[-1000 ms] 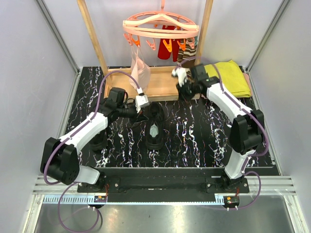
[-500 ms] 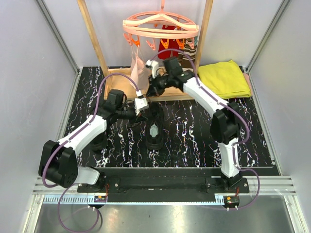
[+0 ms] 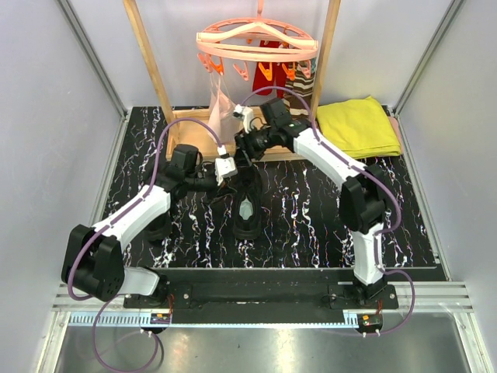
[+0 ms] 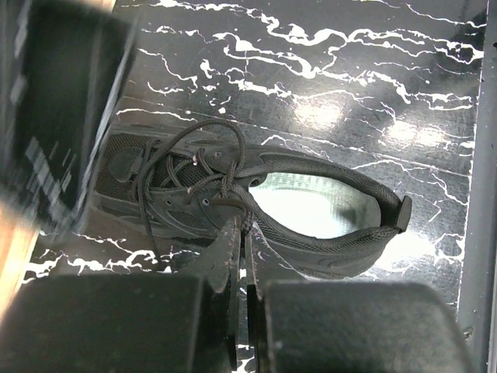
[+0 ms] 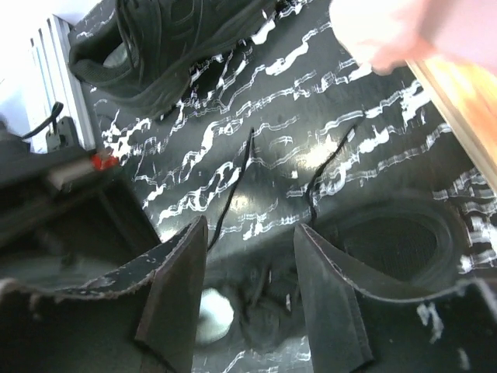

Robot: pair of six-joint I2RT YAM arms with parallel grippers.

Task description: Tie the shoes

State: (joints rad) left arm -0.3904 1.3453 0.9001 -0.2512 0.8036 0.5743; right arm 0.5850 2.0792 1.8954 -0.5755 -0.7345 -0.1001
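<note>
Black, white-veined tabletop (image 3: 326,210) fills the floor of a grey-walled cell, with a wooden frame (image 3: 147,62), a pink hanger (image 3: 256,43) and a yellow towel (image 3: 361,124) at the top of the overhead view; the centre shoe (image 3: 248,203) lies in the middle of that view, black, low-cut, toe towards the top of the frame, heel towards the arm bases; the second shoe (image 5: 178,39) shows clearly only in the upper left of the right wrist view. Compared with a second ago, the right gripper (image 3: 245,144) has swung from the upper right, beside the towel, across to the left, and since half a second ago it has dropped a little closer to the centre shoe's toe; the left gripper (image 3: 226,166) and the shoe have hardly shifted. The left wrist view shows the pale insole (image 4: 311,206) and the thin laces (image 4: 194,148) standing in a loose loop; the left gripper (image 4: 239,225) has its fingers drawn nearly together at the eyelets, and I cannot tell whether a lace is pinched; the right wrist view alone shows the right gripper (image 5: 248,225) spread wide, holding nothing, above two lace strands (image 5: 247,167) lying on the tabletop.
</note>
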